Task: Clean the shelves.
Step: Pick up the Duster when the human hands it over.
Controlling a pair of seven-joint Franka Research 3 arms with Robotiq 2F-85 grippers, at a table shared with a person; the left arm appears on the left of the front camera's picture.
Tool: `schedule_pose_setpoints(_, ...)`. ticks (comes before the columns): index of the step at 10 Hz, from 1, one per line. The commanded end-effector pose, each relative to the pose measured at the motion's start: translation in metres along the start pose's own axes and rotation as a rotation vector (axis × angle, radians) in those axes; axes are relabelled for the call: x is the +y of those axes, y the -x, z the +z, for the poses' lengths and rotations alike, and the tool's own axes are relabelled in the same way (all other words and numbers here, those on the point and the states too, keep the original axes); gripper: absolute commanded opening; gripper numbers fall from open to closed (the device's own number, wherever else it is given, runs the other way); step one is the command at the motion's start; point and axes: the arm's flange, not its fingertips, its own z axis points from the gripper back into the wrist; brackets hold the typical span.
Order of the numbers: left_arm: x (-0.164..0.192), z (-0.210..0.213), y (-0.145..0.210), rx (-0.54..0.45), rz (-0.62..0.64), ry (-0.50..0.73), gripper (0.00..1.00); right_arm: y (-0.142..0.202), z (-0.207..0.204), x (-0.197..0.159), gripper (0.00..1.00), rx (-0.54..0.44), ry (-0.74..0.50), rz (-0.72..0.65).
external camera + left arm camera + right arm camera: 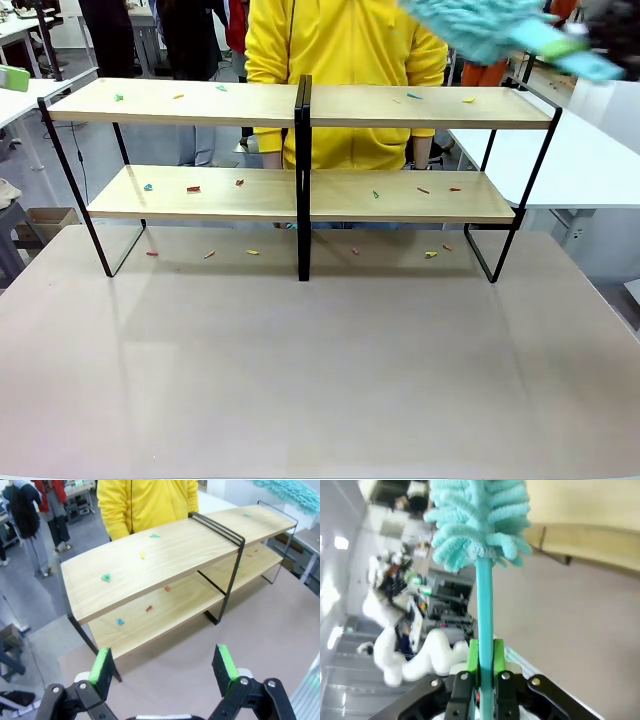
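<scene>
Closest to you in the front view is the bare table; beyond it at 12 o'clock stand the shelves, both boards dotted with small coloured scraps, while a blurred teal duster hangs at 1 o'clock above the top board's right end, likely poised to sweep it. From the left wrist, your left gripper sits at 6 o'clock, fingers wide apart and empty, probably standing clear of the sweep, with the shelves at 12 o'clock. From the right wrist, your right gripper is clamped low on the duster's handle, its head at 12 o'clock for reach; no writing is readable anywhere.
</scene>
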Motion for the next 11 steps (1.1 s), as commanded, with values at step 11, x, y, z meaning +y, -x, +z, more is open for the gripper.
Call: schedule_pose_setpoints(11,0.0,-0.001,0.0,0.001,0.002,-0.003,1.0,0.171,0.222,-0.081,0.0,-0.074,-0.011,0.284)
